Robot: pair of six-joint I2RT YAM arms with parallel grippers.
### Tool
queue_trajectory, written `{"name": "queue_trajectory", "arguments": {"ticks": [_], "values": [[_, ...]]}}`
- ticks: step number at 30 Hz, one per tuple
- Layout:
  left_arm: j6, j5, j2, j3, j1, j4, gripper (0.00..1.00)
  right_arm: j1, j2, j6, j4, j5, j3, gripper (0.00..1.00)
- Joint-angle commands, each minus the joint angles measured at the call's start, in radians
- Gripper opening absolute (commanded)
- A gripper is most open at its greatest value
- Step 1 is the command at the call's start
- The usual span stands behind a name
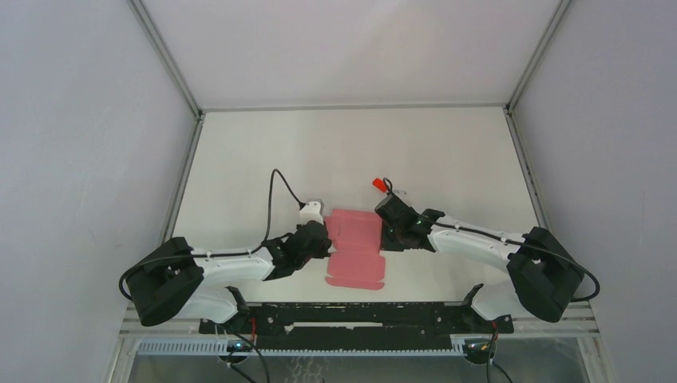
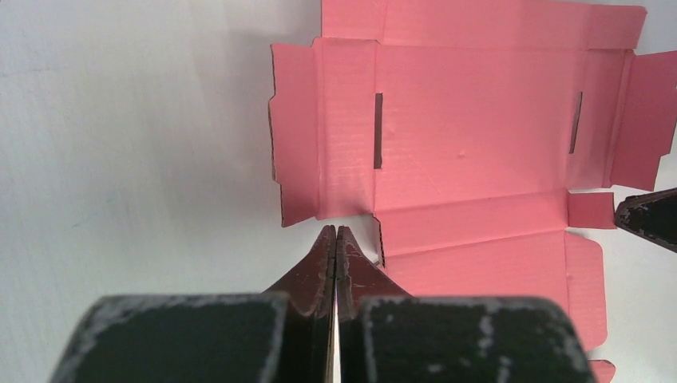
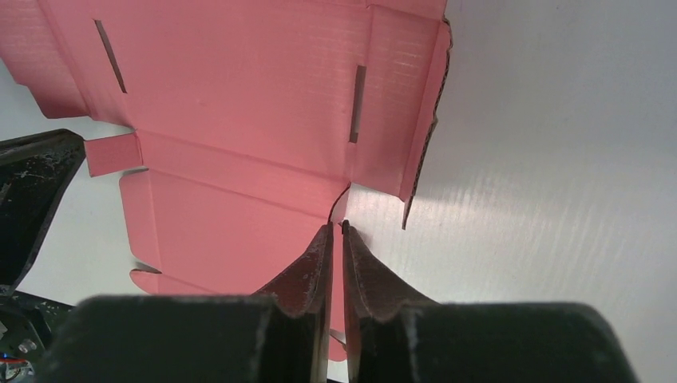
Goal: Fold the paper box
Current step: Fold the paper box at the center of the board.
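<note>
pink flat cardboard paper box (image 1: 357, 247): on white table (image 1: 447, 152), near centre | left fingers (image 2: 315, 271): at its left edge | right fingers (image 3: 311, 267): at its right edge | small red block (image 1: 378, 184): beyond far-right corner | left arm's white wrist camera: beside far-left corner

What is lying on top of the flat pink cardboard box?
Nothing rests on the flat pink cardboard box; its panels show only creases and two slots. The shut left pincer and right pincer point at its side notches. Whatever lies beneath it is covered.
</note>
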Motion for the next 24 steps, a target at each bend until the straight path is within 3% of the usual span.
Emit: {"name": "queue_trajectory", "arguments": {"ticks": [1,24], "values": [[0.002,0.015,-0.002,0.045,0.005,0.031,0.0,-0.005,0.006,-0.003,0.049,-0.008,0.001,0.16],[0.001,0.047,0.0,0.072,-0.002,0.041,0.0,-0.005,0.047,-0.006,0.091,-0.032,0.001,0.16]]}}
